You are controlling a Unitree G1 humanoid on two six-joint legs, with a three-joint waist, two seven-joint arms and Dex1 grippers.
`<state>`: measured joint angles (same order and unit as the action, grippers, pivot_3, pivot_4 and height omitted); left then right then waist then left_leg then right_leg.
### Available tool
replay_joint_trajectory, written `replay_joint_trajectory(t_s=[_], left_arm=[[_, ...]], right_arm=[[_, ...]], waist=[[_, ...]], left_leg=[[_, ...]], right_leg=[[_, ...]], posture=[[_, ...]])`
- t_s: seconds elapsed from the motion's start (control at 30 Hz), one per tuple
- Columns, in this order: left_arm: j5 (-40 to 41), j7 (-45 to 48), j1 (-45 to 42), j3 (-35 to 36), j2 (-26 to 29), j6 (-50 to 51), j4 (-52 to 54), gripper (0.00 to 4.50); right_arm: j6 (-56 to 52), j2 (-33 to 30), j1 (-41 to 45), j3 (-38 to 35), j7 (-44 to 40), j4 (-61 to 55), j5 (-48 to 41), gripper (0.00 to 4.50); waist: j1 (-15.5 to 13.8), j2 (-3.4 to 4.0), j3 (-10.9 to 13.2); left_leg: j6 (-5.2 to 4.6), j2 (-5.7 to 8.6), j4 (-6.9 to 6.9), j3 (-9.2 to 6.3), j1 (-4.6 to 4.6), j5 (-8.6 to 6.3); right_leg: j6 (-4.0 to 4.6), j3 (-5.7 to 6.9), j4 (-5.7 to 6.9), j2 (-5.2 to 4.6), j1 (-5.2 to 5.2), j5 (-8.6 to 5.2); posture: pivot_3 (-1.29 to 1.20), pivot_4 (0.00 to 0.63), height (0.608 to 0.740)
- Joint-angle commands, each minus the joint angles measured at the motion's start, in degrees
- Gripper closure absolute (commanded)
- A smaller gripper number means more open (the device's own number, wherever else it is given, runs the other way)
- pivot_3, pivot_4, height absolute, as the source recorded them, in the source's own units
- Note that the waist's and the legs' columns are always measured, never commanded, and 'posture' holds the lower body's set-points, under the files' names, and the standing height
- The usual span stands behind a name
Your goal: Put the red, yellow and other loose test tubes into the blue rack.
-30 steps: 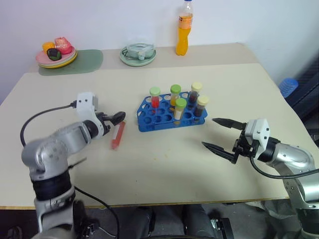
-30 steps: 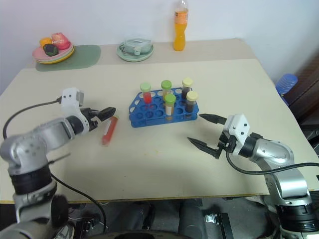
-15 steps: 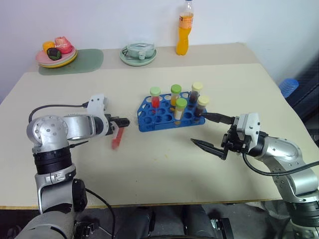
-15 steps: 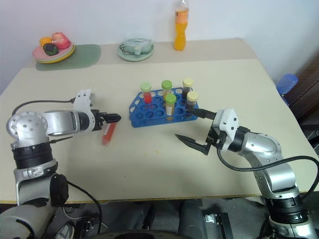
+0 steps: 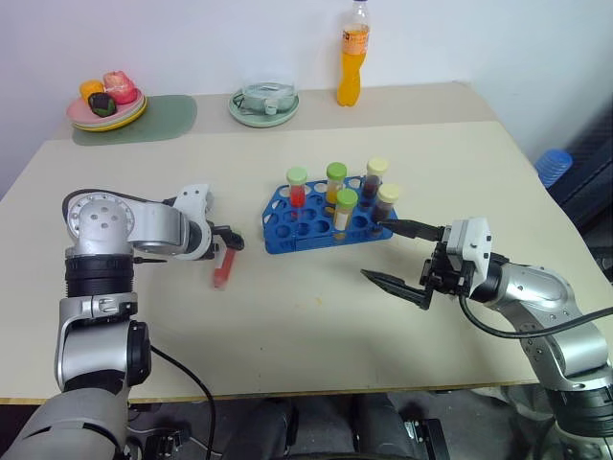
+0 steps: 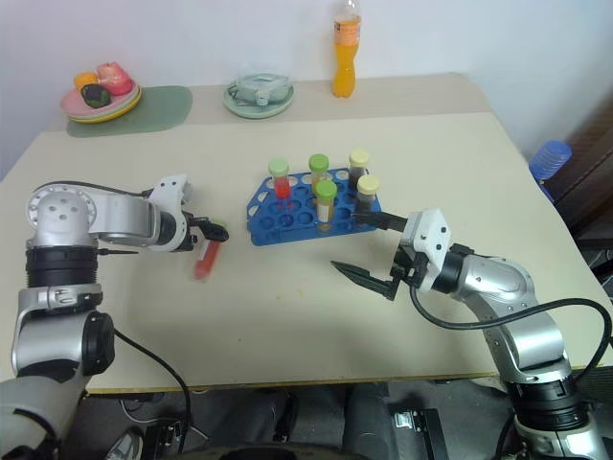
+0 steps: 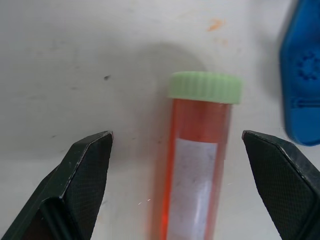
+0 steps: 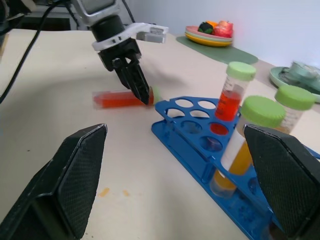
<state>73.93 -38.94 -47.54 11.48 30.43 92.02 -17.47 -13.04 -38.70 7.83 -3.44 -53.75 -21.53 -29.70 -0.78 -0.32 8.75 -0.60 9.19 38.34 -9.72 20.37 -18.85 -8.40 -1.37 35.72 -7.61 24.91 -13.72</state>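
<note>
Lying between left pincer (image 7: 175, 165) fingers: red tube (image 7: 195, 165)

Beige table (image 5: 316, 316) (two joined tops) against white wall (image 5: 192, 38)

Head stereo cams look fwd and down over the table (image 5: 316, 316). L wrist cam is very near the red tube (image 7: 197, 165); R wrist cam faces the blue rack (image 8: 200, 145), both also in head views.

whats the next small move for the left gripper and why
Probably close the left gripper on the red tube. The tube lies flat on the table beside the blue rack, and the open fingers already straddle it just below its green cap, not touching it yet.
</note>
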Motion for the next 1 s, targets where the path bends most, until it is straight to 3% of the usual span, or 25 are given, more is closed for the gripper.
replay_joint_trajectory(t_s=[0.03,0.17,0.47,0.53,0.63,0.73,0.87,1.0], left_arm=[[1.95,-2.5,-0.8,0.19,-0.48,0.48,-0.63,1.63],[1.92,-4.64,-0.63,1.48,-1.3,0.48,-1.42,3.54],[3.79,-4.44,2.11,4.05,-0.19,0.48,5.78,3.54],[0.45,3.96,4.89,3.57,2.12,-4.37,16.04,3.54],[-9.6,29.11,12.47,-2.63,9.52,-19.9,30.56,3.54],[-16.94,39.08,17.68,-4.56,14.19,-28.31,35.53,3.54],[-25.47,51.95,23.57,-3.09,12.11,-46.09,39.53,3.54],[-37.34,58.83,29.08,-5.58,6.8,-64.71,40.12,3.54]], right_arm=[[-0.18,-0.36,0.6,-0.85,-0.06,-2.72,-0.68,0.0],[-0.54,-0.31,0.6,-0.75,-0.04,-2.89,-0.43,0.0],[-0.64,0.06,1.86,0.03,-0.27,-1.52,0.23,0.0],[-0.76,0.44,2.46,0.51,-0.17,-1.14,0.25,0.0],[-0.59,0.73,3.09,1.08,-0.44,-0.25,0.36,0.0],[-0.45,0.95,3.33,1.32,-0.81,0.76,0.16,0.0],[0.34,0.97,2.97,1.46,-1.5,2.14,0.57,0.0],[1.27,0.98,2.19,1.15,-1.64,3.25,1.1,0.0]], waist=[[0.01,0.0,0.0],[-0.07,0.0,0.0],[0.07,0.0,0.0],[0.13,-0.01,0.0],[0.46,-0.02,0.01],[0.07,0.03,-0.02],[-0.42,0.02,-0.01],[-0.23,0.02,-0.02]], left_leg=[[0.0,0.0,0.0,0.0,0.0,0.0],[0.0,0.01,0.03,0.0,-0.01,0.0],[0.0,0.01,0.04,0.02,0.01,0.0],[0.01,0.01,0.04,0.03,0.05,0.0],[0.02,-0.01,0.0,0.14,0.11,0.01],[0.04,-0.02,-0.08,0.23,0.06,0.01],[0.03,-0.02,-0.04,0.19,0.05,0.01],[0.02,-0.05,-0.08,0.17,0.06,0.0]], right_leg=[[0.0,0.0,0.03,0.0,0.01,0.0],[0.0,0.0,0.13,-0.02,0.02,0.0],[0.0,-0.02,0.29,-0.03,0.1,0.0],[0.0,-0.03,0.3,-0.03,0.16,0.0],[0.01,-0.05,0.33,-0.04,0.3,-0.01],[0.03,-0.05,0.27,-0.06,0.29,-0.02],[0.04,-0.03,0.09,-0.05,0.13,-0.01],[0.06,0.01,-0.13,-0.04,0.06,0.01]], posture=[[0.0,0.15,0.74],[0.0,0.15,0.74],[0.0,0.15,0.74],[0.0,0.15,0.74],[0.0,0.15,0.74],[0.0,0.15,0.74],[0.0,0.15,0.74],[0.0,0.15,0.74]])
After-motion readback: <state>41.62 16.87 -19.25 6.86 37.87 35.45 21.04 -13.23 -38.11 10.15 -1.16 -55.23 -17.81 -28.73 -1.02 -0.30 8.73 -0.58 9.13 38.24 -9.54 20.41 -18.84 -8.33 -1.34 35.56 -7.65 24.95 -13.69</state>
